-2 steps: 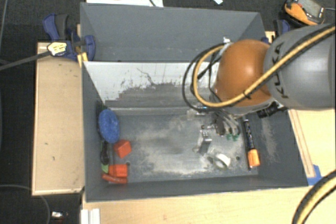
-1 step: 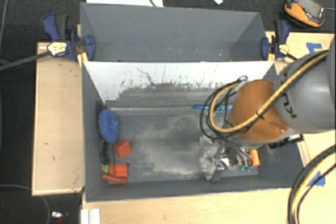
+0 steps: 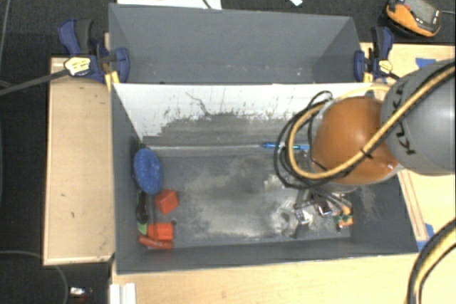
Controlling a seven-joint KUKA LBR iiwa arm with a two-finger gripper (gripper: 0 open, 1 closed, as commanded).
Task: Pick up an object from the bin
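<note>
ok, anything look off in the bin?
Nothing spilled or broken. One oddity: the gripper sits low at the right of the bin, while the blue lump and orange blocks are all bunched against the left wall, well apart from it.

At the left of the bin, a lump lies behind a block; the arm hangs right.

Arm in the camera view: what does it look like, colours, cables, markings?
The arm is a thick, rounded grey link with black lettering on its side. At its wrist sits a glossy orange, ball-like cover. Black cables loop beside it and a tan cable runs across it.
</note>
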